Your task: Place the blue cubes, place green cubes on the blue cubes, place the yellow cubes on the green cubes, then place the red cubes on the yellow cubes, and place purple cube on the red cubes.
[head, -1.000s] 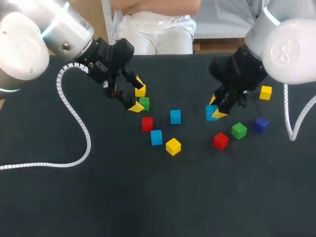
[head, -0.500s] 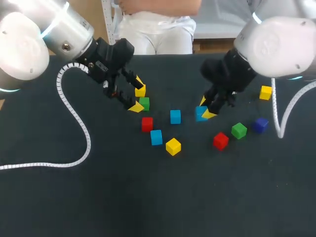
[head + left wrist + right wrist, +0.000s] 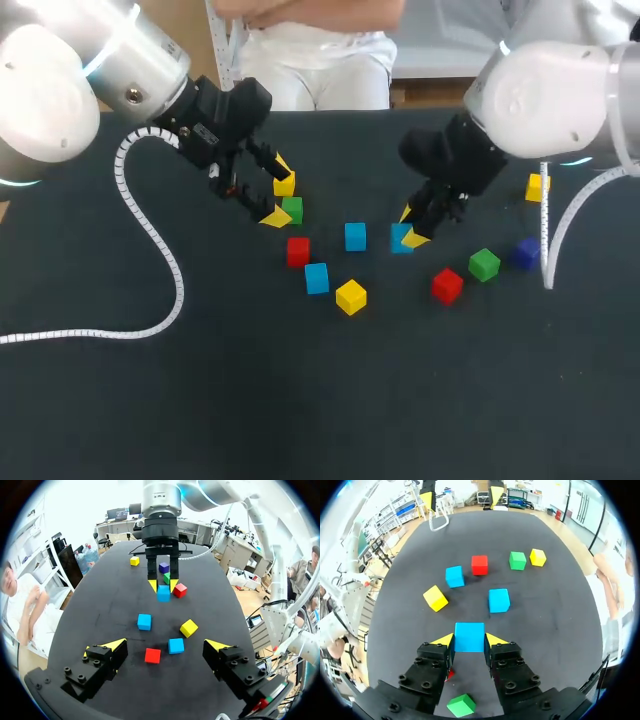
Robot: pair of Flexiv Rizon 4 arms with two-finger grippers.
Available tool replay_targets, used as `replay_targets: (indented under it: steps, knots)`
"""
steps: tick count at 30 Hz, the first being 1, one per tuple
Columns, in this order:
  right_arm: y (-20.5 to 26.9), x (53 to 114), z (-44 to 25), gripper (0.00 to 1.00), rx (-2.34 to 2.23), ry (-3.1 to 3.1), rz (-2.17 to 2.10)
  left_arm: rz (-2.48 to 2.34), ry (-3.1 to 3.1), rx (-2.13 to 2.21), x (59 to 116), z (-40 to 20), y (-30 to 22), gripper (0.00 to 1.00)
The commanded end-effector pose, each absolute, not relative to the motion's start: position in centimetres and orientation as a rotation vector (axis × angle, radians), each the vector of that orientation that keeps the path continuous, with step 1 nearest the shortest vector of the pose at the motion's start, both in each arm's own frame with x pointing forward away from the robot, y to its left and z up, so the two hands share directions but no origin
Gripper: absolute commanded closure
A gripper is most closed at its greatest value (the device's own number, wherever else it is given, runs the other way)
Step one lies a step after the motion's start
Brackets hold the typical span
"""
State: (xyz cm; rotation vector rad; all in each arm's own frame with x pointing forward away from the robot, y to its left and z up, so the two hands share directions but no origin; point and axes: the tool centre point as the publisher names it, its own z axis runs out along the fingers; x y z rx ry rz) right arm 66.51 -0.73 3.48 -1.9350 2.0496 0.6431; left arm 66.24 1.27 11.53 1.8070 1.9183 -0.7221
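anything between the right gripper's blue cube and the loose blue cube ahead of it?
No: the right wrist view shows only bare table between the held blue cube and the loose blue cube.

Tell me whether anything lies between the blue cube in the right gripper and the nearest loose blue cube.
Nothing visible does. The right gripper is shut on the held blue cube; only bare table separates it from the nearest blue cube.
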Motion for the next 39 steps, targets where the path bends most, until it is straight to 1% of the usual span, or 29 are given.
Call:
replay_targets:
  steps: [1, 7, 39]
  knots:
    - [-0.51, 66.75, 3.07, 1.00, -1.901, 2.070, 0.681, -0.721, 1.921, 1.809, 66.30, 11.57, 1.25, 0.00]
    - [-0.82, 66.34, 3.92, 1.00, -1.903, 2.052, 0.693, -0.721, 1.921, 1.809, 66.30, 11.57, 1.25, 0.00]
    - [-0.82, 66.34, 3.92, 1.00, -1.903, 2.052, 0.693, -0.721, 1.921, 1.809, 66.30, 11.57, 1.25, 0.00]
